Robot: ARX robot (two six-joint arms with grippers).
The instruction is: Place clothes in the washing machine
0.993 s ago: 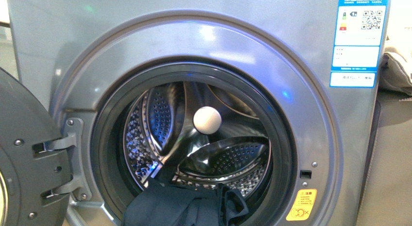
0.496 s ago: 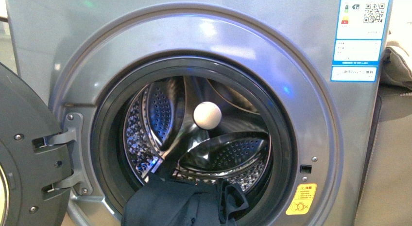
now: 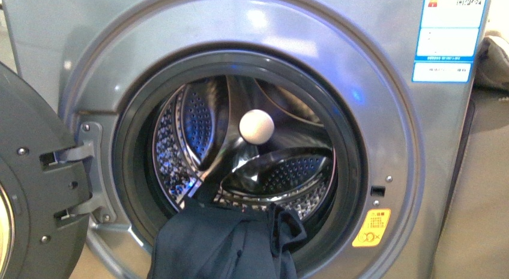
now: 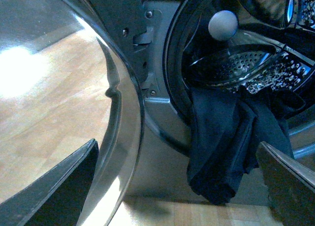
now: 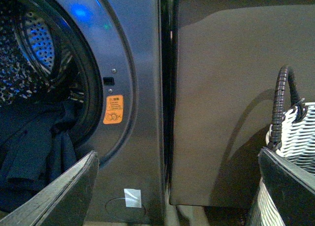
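The silver-grey washing machine (image 3: pixel 384 129) fills the front view, its porthole open onto the perforated steel drum (image 3: pixel 282 177). The dark navy clothes (image 3: pixel 222 246) hang over the lower gasket, half in the drum and half down the front. They also show in the left wrist view (image 4: pixel 226 142) and in the right wrist view (image 5: pixel 34 147). No arm shows in the front view. My left gripper (image 4: pixel 179 186) is open and empty, well short of the hanging clothes. My right gripper (image 5: pixel 179 186) is open and empty, facing the machine's right edge.
The machine's door (image 3: pixel 30 189) stands open at the left; its glass (image 4: pixel 118 113) is close to my left gripper. A white round cap sits at the centre of the drum's back wall. A dark cabinet (image 5: pixel 221 98) stands right of the machine, with a woven white basket (image 5: pixel 295 142) beside it. A beige bundle (image 3: pixel 495 57) lies on top.
The front view has dropped a little: the machine and its blue-white label have slid upward in frame, and more of the hanging clothes shows at the bottom. The clothes have not moved.
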